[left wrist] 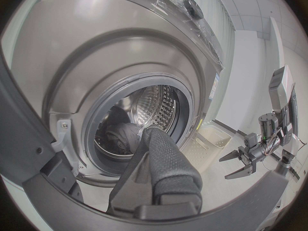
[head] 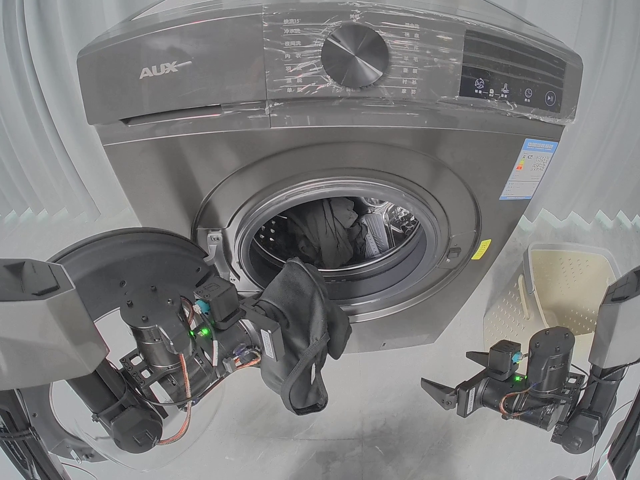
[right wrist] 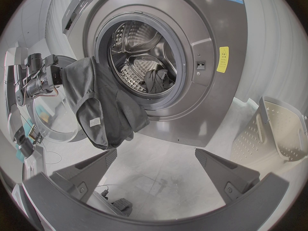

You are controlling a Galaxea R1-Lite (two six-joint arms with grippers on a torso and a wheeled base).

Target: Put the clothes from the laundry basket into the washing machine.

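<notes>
head high, wrists low, sharing washing machine (head: 200, 161)

Pale pleated curtain (head: 33, 101) hangs at the back, on both sides. Floor (head: 400, 428) is grey and smooth, with one dark stain (right wrist: 163, 185). A white wall (left wrist: 247, 81) has a dark baseboard (left wrist: 229, 128) at its foot. Ceiling (left wrist: 256, 4) is tiled in square panels.

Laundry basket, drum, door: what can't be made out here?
1. laundry basket: head view, right arm covers its bottom; right wrist view, picture edge cuts it off. Clothes left inside: cannot tell.
2. clothes in the drum: one dark clump, piece count unclear; dark garment hangs across the lower rim in head view.
3. door: head view, left arm covers much of it.
</notes>
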